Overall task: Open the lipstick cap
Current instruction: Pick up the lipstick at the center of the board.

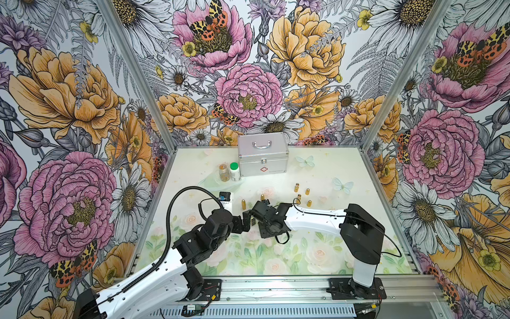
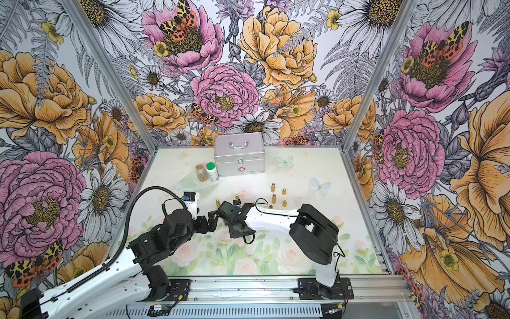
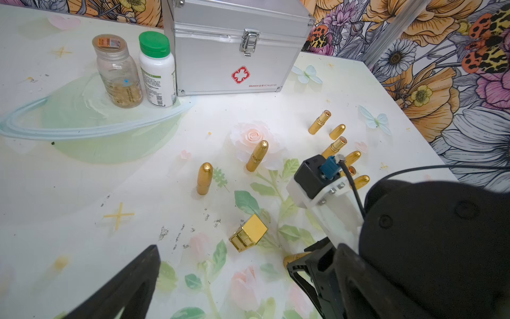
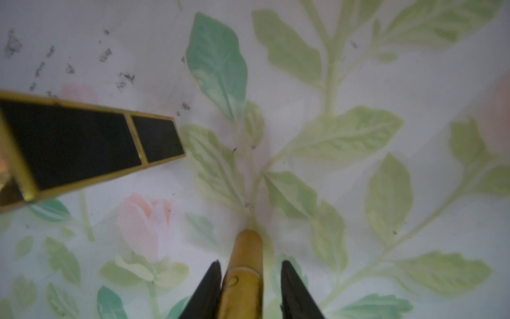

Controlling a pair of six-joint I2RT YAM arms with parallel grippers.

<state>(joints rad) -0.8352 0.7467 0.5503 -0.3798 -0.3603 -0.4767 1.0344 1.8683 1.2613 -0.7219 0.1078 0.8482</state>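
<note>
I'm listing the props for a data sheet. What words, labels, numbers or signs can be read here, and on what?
Nothing reads clearly enough to quote.
silver case: red badge with a white cross; the red print under it is too small.
white bottle: label print and a QR code, too small.
clear bottle: orange sticker on the lid, blurred.
standing gold lipstick: engraved letters, illegible.

Your floral table point(image 1: 317, 179) carries a silver case point(image 1: 262, 157) at the back, two bottles point(image 1: 235, 171) just beside it, round gold lipsticks point(image 1: 307, 191) standing scattered mid-table, and one square lipstick point(image 3: 248, 233) nearer the front.
</note>
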